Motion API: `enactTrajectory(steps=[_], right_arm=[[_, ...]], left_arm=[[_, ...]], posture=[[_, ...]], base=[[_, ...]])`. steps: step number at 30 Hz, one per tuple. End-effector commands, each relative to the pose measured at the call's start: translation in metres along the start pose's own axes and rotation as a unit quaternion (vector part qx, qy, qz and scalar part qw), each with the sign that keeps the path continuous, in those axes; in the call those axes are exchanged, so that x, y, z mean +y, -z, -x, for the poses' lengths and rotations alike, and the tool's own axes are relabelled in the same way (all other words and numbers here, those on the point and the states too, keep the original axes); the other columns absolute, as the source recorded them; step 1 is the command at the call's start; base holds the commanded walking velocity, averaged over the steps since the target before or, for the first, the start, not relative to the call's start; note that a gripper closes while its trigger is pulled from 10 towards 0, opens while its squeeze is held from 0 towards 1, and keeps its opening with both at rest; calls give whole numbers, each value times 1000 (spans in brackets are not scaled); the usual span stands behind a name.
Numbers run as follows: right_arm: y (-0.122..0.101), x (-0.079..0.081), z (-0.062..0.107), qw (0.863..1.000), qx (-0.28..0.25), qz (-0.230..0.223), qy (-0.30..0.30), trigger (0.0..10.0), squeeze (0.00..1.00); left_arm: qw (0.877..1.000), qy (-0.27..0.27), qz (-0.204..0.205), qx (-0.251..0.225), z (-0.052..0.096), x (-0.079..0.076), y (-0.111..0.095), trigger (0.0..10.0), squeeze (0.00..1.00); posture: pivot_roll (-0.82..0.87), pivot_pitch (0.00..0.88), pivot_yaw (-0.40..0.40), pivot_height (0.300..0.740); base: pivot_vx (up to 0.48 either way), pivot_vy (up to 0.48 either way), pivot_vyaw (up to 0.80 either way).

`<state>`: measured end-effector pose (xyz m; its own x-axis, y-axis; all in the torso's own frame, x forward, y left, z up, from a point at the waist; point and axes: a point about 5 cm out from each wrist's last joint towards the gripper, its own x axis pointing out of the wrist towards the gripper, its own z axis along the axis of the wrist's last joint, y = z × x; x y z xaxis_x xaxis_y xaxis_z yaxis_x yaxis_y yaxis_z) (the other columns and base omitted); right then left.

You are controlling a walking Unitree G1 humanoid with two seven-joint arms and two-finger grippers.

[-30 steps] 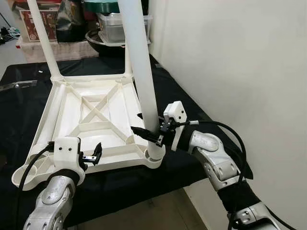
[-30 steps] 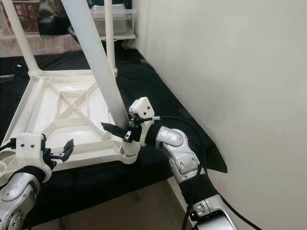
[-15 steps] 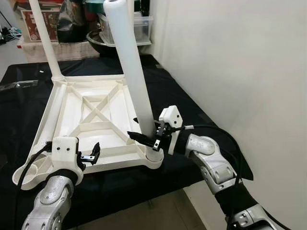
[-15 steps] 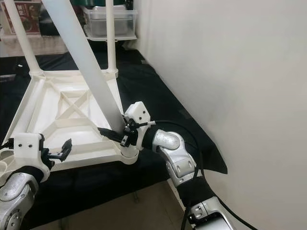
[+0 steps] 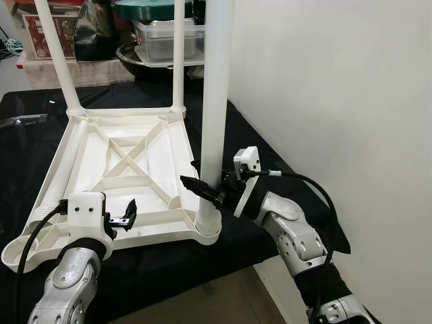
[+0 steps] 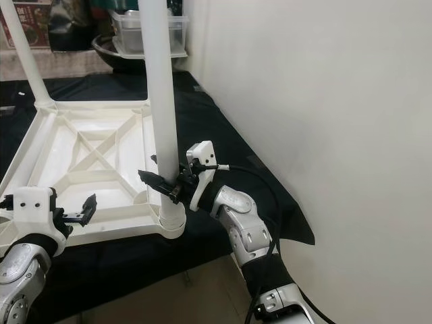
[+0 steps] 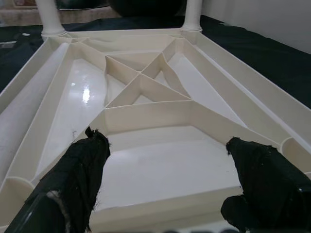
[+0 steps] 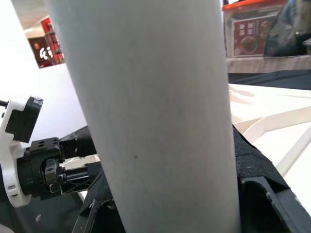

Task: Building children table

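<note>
The table top (image 5: 121, 162) lay upside down so legs could go in. The right gripper (image 5: 206, 192) squeezed a leg (image 5: 214, 101) upright in its corner hole; the left gripper (image 5: 127, 214) waited open.

Right tool (image 6: 162, 183) around upright leg (image 6: 160, 108)

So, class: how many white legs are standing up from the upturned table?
3: far-left leg, far-right leg, and near-right leg, gripped by the right end effector. The near-left socket has none.
</note>
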<state>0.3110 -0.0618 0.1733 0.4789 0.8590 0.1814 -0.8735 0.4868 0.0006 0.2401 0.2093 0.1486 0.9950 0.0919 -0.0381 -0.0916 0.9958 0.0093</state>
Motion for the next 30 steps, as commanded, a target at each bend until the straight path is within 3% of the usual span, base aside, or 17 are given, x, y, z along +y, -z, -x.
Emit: enactTrajectory(steps=[1, 5, 9, 10, 11, 12, 13, 14, 16, 17, 19, 20, 22, 23, 24, 26, 30], right_arm=[[24, 7, 3, 998, 41, -45, 4, 10000, 0], [32, 6, 5, 997, 59, -45, 37, 10000, 0], [36, 0, 6, 991, 58, -15, 121, 10000, 0], [38, -5, 7, 984, 72, 1, 165, 10000, 0], [38, -5, 7, 984, 72, 1, 165, 10000, 0], [42, -15, 10, 968, 89, -1, 235, 10000, 0], [42, -15, 10, 968, 89, -1, 235, 10000, 0], [48, -28, 17, 941, 118, -2, 316, 10000, 0], [48, -28, 17, 941, 118, -2, 316, 10000, 0], [62, -44, 30, 891, 164, -31, 422, 10000, 0], [62, -44, 30, 891, 164, -31, 422, 10000, 0], [65, -55, 40, 862, 176, -35, 474, 10000, 0], [65, -55, 40, 862, 176, -35, 474, 10000, 0], [63, -62, 47, 841, 171, -36, 512, 10000, 0], [63, -62, 47, 841, 171, -36, 512, 10000, 0], [57, -66, 52, 824, 134, -40, 549, 10000, 0], [56, -62, 49, 831, 111, -51, 543, 10000, 0]], left_arm=[[1000, 1, 5, 5, 2, -2, 1, 10000, 0], [1000, 1, 3, 6, 3, -1, 1, 10000, 0], [1000, -2, 0, 2, 3, 1, -1, 10000, 0], [1000, -3, -1, 2, 3, 2, -1, 10000, 0], [1000, -3, -1, 2, 3, 2, -1, 10000, 0], [1000, -4, -1, 4, 3, 2, 0, 10000, 0], [1000, -4, -1, 4, 3, 2, 0, 10000, 0], [1000, -5, -1, 5, 3, 2, 0, 10000, 0], [1000, -5, -1, 5, 3, 2, 0, 10000, 0], [1000, -6, -1, 6, 3, 2, 1, 10000, 0], [1000, -6, -1, 6, 3, 2, 1, 10000, 0], [1000, -7, -2, 6, 3, 2, 0, 10000, 0], [1000, -7, -2, 6, 3, 2, 0, 10000, 0], [1000, -7, -2, 6, 2, 2, 0, 10000, 0], [1000, -7, -2, 6, 2, 2, 0, 10000, 0], [1000, -14, -7, 7, 2, 6, -1, 10000, 0], [1000, -18, -9, 7, 1, 8, -1, 10000, 0]], posture=[[133, 0, -105, 740], [135, 0, -103, 740], [138, 0, -102, 740], [138, 0, -99, 740], [138, 0, -99, 740], [133, 0, -97, 740], [133, 0, -97, 740], [136, 0, -98, 740], [136, 0, -98, 740], [135, 0, -95, 740], [135, 0, -95, 740], [143, 0, -99, 740], [143, 0, -99, 740], [146, 0, -98, 740], [146, 0, -98, 740], [141, 0, -92, 740], [142, 0, -90, 740]], base=[[0, 0, 0], [0, 0, 0], [0, 0, 0], [0, 0, 0], [0, 0, 0], [0, 0, 0], [0, 0, 0], [0, 0, 0], [0, 0, 0], [0, 0, 0], [0, 0, 0], [0, 0, 0], [0, 0, 0], [0, 0, 0], [0, 0, 0], [0, 0, 0], [0, 0, 0]])
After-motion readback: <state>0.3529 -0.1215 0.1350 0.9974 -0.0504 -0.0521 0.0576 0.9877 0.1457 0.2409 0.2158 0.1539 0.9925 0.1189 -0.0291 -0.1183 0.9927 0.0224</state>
